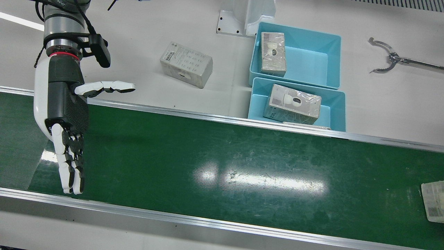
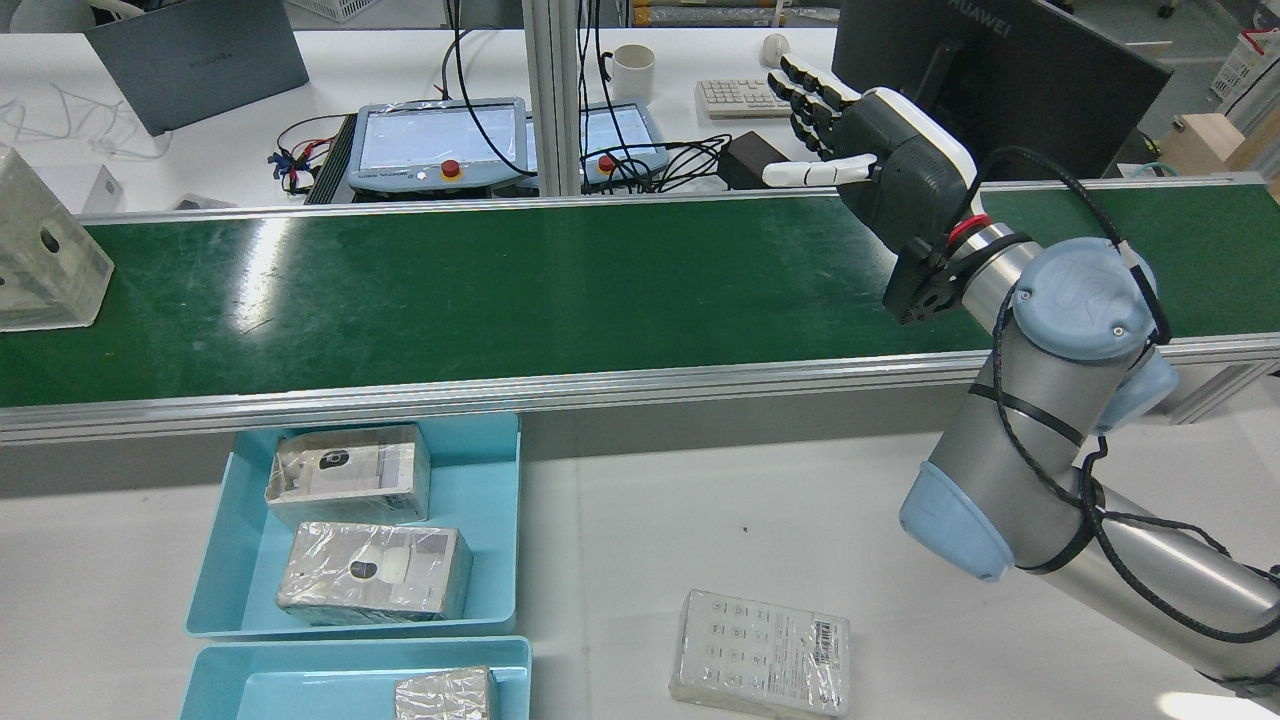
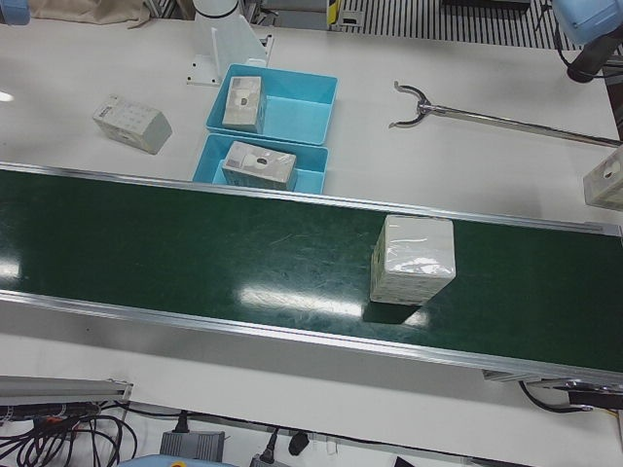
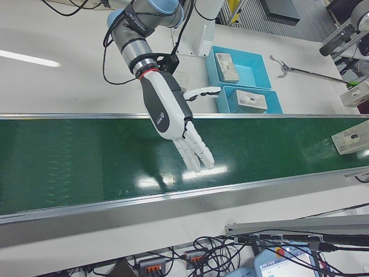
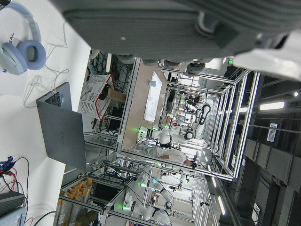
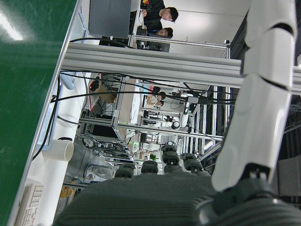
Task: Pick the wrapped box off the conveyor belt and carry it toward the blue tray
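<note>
In the rear view, nearest the camera at 6 o'clock, a loose wrapped box (image 2: 760, 652) lies flat on the white table (image 2: 620, 540). At 7 o'clock sit two blue trays: the nearer blue tray (image 2: 300, 680) holds one wrapped box, and the farther blue tray (image 2: 215, 560), just beside the belt's rail, holds two.

Beyond them the green conveyor belt (image 2: 500, 290) runs from 9 to 3 o'clock. The wrapped box (image 2: 40, 255) of the task stands on it at the 9 o'clock end, well apart from the robot. In the left-front view the same box (image 3: 413, 259) sits upright mid-belt, with nothing touching it.

At 2 o'clock the right hand (image 2: 870, 150) hangs over the belt, palm toward the box's end, fingers (image 2: 805, 85) stretched out straight and apart, thumb out sideways; it has hold of nothing. The front view shows the right hand (image 1: 66, 114) the same way.

The left hand appears as a blurred dark palm and a row of fingertips in its own camera; I cannot tell how its fingers stand.

On the table beyond the trays in the front view lies a metal grabber tool (image 1: 388, 60).
</note>
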